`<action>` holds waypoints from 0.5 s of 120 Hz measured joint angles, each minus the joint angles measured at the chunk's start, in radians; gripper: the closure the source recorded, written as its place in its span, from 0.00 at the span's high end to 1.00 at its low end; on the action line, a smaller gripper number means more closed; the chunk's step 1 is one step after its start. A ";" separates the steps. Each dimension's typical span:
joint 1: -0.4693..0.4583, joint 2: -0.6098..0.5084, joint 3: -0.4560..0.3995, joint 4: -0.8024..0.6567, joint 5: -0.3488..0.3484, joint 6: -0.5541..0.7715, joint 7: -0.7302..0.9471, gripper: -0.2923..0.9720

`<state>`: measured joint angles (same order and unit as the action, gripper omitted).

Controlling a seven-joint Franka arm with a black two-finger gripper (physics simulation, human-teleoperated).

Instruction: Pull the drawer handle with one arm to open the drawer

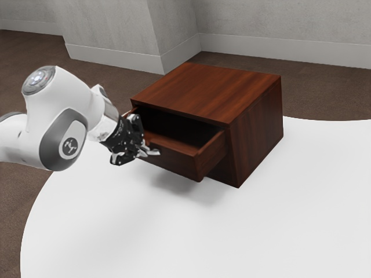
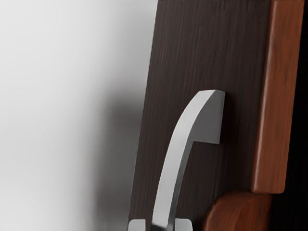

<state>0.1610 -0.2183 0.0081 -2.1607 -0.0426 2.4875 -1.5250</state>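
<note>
Dark reddish wood is forming the cabinet (image 1: 232,104) sitting on the white table (image 1: 174,231), and its drawer (image 1: 185,152) is standing partly out toward the exterior view's left. The arm (image 1: 52,130) is reaching in from that side, and we are seeing its gripper (image 1: 141,153) clamping the silver handle (image 1: 153,153) between both fingers. The wrist view is giving us what the exterior view is not: the handle's curved bar arching off the dark drawer front (image 2: 192,57), blurred white table beside it.

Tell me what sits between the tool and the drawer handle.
Nothing. In the exterior view the tool is right at the handle, with no gap or object showing between them; the wrist view has the handle close up.
</note>
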 joint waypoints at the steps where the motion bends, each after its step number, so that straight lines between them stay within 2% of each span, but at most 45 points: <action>1: 0.000 -0.003 0.000 -0.003 0.000 0.001 0.000 0.15; 60: -0.001 -0.127 0.027 -0.139 0.003 0.028 0.003 0.15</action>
<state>0.1598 -0.3456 0.0351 -2.2999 -0.0396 2.5157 -1.5222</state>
